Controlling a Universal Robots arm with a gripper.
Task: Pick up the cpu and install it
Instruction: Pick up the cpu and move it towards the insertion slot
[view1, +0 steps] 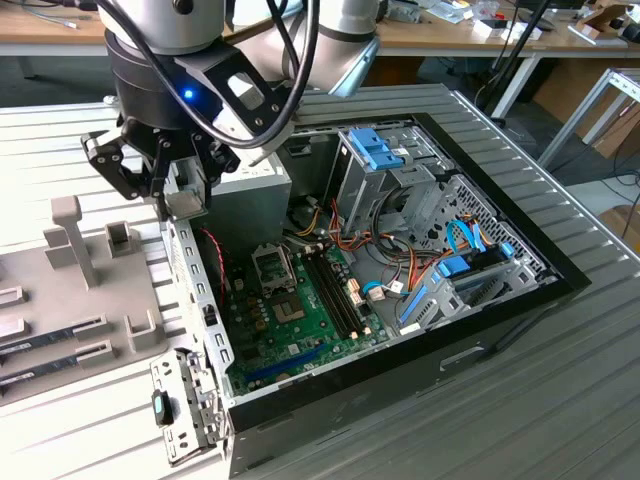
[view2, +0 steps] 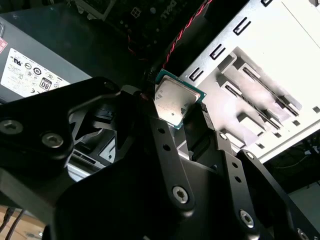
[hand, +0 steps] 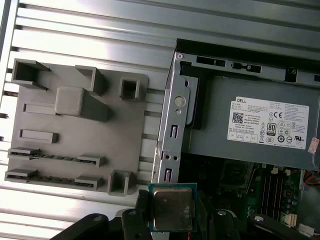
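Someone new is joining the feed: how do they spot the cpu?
Find the open computer case, then the grey power supply in its corner. By that corner the gripper is shut on the cpu: a small flat square, silvery on top with a thin green rim, between black fingers.

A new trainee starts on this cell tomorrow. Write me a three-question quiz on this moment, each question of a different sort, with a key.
1. True or false: the claw is shut on the cpu.
2. In the exterior view, the claw hangs nearest: A the grey power supply; B the blue drive bracket; C the memory slots.
3. Which face of the cpu shows in both wrist views?
Key: 1 true; 2 A; 3 its silvery metal top.
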